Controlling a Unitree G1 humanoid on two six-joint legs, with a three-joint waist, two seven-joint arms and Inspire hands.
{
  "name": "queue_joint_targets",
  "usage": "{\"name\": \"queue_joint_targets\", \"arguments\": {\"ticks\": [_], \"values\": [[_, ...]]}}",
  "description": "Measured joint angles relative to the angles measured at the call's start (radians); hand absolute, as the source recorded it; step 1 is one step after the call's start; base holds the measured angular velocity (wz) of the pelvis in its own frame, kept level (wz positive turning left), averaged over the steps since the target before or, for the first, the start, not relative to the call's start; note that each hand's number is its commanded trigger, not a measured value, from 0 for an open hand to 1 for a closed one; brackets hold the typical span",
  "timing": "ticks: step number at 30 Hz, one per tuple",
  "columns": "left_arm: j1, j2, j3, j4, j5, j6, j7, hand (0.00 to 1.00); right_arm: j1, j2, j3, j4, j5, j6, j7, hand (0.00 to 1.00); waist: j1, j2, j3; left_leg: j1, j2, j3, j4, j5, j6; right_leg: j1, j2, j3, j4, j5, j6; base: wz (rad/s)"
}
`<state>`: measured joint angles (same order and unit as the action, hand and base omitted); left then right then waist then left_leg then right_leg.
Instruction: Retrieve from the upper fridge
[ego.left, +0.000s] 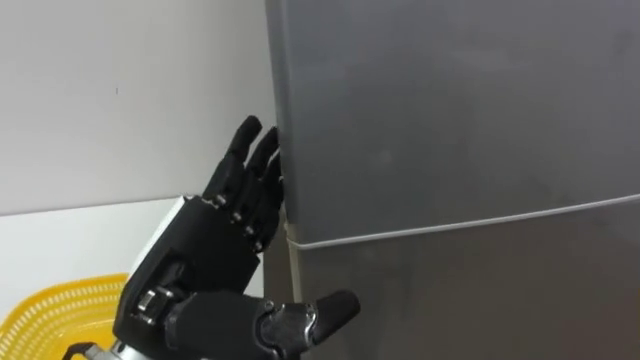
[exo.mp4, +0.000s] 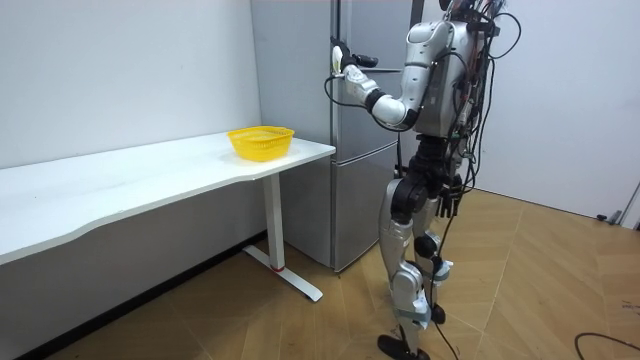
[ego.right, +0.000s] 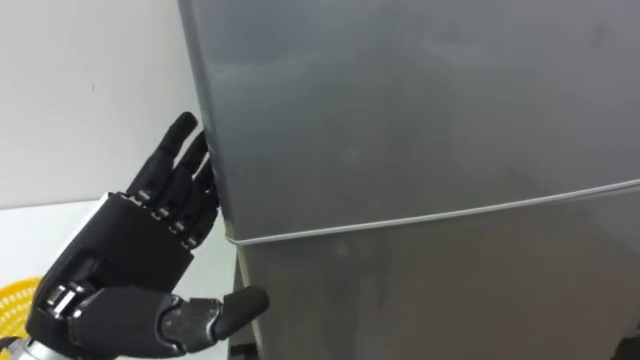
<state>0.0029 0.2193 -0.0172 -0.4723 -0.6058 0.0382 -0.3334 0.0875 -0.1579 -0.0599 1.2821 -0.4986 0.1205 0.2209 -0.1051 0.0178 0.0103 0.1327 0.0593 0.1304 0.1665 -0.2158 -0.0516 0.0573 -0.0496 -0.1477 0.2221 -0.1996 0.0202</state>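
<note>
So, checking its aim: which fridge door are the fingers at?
The upper door, above the seam: the left hand holds straight fingers at its left edge, above the lower door.

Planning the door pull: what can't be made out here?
Inside of the tall grey fridge: hidden by its shut upper door in every view.
Black left hand: some of its fingertips are hidden by the door's edge in the eye views, too small in the room view.
Yellow mesh basket: cut off by the eye views' lower edge; contents too small in the room view.
</note>
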Motion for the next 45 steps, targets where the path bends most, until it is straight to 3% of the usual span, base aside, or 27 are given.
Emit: {"name": "queue_joint_targets", "arguments": {"ticks": [16, 21, 22, 23, 25, 33, 45], "values": [[-0.001, 0.000, -0.019, -0.009, 0.069, -0.002, 0.005, 0.00, -0.001, 0.000, 0.020, -0.001, -0.004, -0.013, -0.013, 0.00, -0.003, 0.000, -0.0009, 0.003, 0.000, 0.001, 0.001, 0.000, 0.000, 0.008, -0.001, -0.008, -0.002, 0.000, 0.000, 0.01], [-0.002, 0.000, -0.022, -0.013, 0.068, -0.002, 0.006, 0.00, -0.001, -0.002, 0.038, -0.001, -0.006, -0.019, 0.001, 0.00, -0.003, 0.004, -0.0071, 0.002, 0.000, 0.001, 0.001, 0.000, 0.000, 0.010, -0.001, -0.011, -0.002, 0.000, 0.000, 0.01], [-0.002, 0.000, -0.023, -0.014, 0.068, -0.002, 0.007, 0.40, -0.001, -0.002, 0.038, -0.001, -0.006, -0.019, 0.001, 0.00, -0.003, 0.005, -0.0078, 0.002, 0.000, 0.001, 0.001, 0.000, 0.000, 0.010, -0.001, -0.012, -0.002, 0.000, 0.000, 0.04], [-0.001, 0.001, -0.026, -0.020, 0.068, -0.002, 0.011, 0.52, -0.001, -0.002, 0.038, -0.001, -0.007, -0.019, 0.001, 0.00, -0.002, 0.007, -0.0086, 0.002, 0.001, 0.001, 0.001, 0.000, 0.000, 0.010, -0.001, -0.014, -0.002, 0.000, 0.000, 0.04], [-0.001, 0.002, -0.026, -0.025, 0.068, -0.002, 0.011, 0.98, -0.002, -0.002, 0.038, -0.001, -0.009, -0.020, 0.001, 0.00, -0.002, 0.008, -0.0096, 0.002, 0.001, 0.001, 0.001, 0.000, 0.000, 0.011, -0.001, -0.016, -0.002, 0.000, 0.000, 0.02], [0.001, 0.003, 0.017, -0.028, 0.067, -0.006, 0.048, 1.00, -0.002, -0.003, 0.038, -0.001, -0.009, -0.020, 0.001, 0.00, 0.003, 0.008, -0.0094, 0.001, 0.001, -0.001, 0.000, 0.000, 0.000, 0.013, -0.002, -0.019, -0.002, 0.000, 0.000, 0.00], [0.019, 0.011, 0.000, -0.051, 0.062, -0.022, 0.037, 1.00, -0.012, -0.004, 0.039, 0.006, -0.008, -0.032, 0.006, 0.00, 0.011, 0.012, -0.0043, 0.000, 0.001, -0.002, 0.000, 0.001, 0.002, 0.016, -0.004, -0.026, -0.002, 0.001, 0.000, 0.03]]}}
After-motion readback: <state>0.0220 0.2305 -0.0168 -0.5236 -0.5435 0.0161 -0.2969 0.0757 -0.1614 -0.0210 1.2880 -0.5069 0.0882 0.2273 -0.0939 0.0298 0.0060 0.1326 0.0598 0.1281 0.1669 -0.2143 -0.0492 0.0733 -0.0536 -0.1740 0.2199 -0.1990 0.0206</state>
